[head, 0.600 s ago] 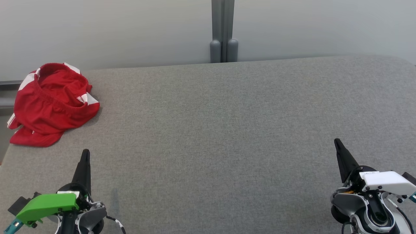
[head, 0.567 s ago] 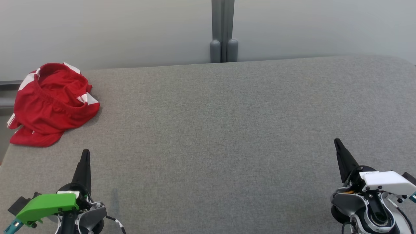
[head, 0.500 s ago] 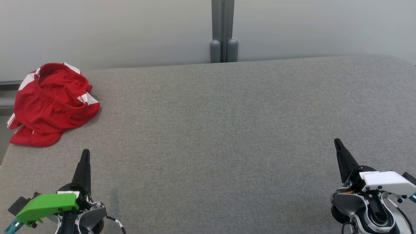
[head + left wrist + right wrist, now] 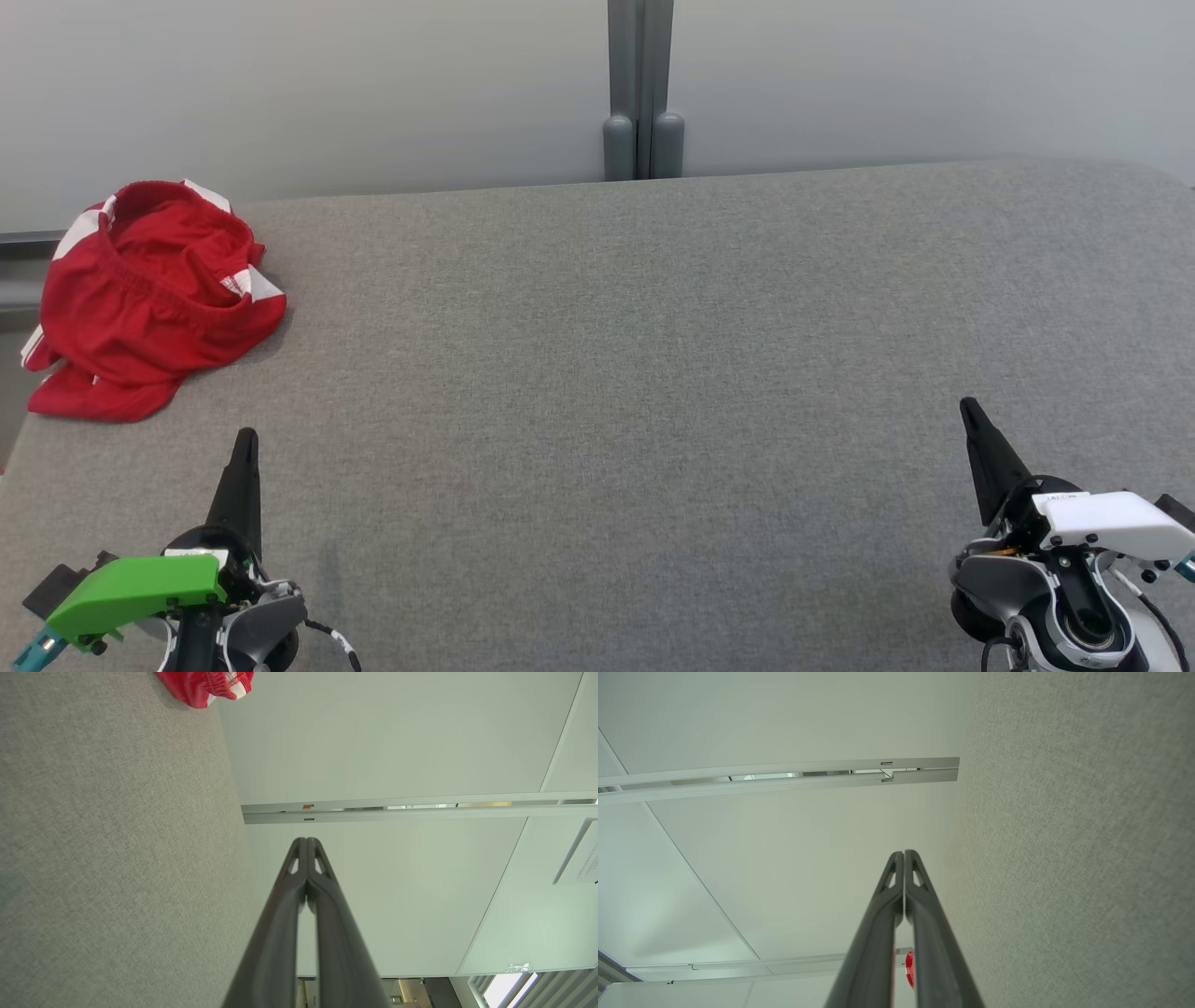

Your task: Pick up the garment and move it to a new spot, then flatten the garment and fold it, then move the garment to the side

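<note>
A crumpled red garment with white stripes lies bunched at the far left corner of the grey padded table, partly over its left edge. A corner of the garment shows at the top of the left wrist view, and a red sliver sits between the fingers' edge and the wall in the right wrist view. My left gripper rests at the lower left, well short of the garment, shut with nothing in it. My right gripper rests at the lower right, also shut and empty.
A pale partition wall with a grey vertical post stands right behind the table's far edge. The table's left edge runs close to the garment.
</note>
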You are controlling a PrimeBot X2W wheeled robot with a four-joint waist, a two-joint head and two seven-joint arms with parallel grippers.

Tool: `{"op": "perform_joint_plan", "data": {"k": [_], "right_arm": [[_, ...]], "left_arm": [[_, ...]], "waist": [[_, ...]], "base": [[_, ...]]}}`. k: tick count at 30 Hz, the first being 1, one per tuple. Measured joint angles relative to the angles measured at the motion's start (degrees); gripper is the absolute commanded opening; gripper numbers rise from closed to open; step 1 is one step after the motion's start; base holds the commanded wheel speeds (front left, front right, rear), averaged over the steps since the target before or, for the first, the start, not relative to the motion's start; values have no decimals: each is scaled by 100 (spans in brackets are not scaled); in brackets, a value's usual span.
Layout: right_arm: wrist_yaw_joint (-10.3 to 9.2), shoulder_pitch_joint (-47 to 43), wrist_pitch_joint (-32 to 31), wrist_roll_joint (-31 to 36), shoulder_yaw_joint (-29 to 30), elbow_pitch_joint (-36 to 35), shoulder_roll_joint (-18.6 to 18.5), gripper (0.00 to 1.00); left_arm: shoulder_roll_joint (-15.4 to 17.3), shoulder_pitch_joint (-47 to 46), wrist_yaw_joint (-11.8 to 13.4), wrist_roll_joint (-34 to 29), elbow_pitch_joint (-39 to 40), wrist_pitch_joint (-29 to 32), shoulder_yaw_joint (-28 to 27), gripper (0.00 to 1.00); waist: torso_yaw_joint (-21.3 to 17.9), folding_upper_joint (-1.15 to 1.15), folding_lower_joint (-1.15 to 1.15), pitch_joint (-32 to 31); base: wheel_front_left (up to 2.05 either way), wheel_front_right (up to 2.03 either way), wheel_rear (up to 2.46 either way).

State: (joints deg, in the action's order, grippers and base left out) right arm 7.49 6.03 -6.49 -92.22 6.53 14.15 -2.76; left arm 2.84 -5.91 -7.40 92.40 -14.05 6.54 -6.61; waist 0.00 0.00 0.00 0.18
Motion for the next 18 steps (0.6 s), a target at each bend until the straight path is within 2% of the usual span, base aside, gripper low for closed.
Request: {"op": "perform_joint_plan", "data": {"k": [18], "right_arm": [[-1, 0, 0, 0, 0, 0, 0, 0]], "left_arm": [[0, 0, 0, 0, 0, 0, 0, 0]], "waist": [[0, 0, 0, 0]], "base": [[0, 0, 0]]}}
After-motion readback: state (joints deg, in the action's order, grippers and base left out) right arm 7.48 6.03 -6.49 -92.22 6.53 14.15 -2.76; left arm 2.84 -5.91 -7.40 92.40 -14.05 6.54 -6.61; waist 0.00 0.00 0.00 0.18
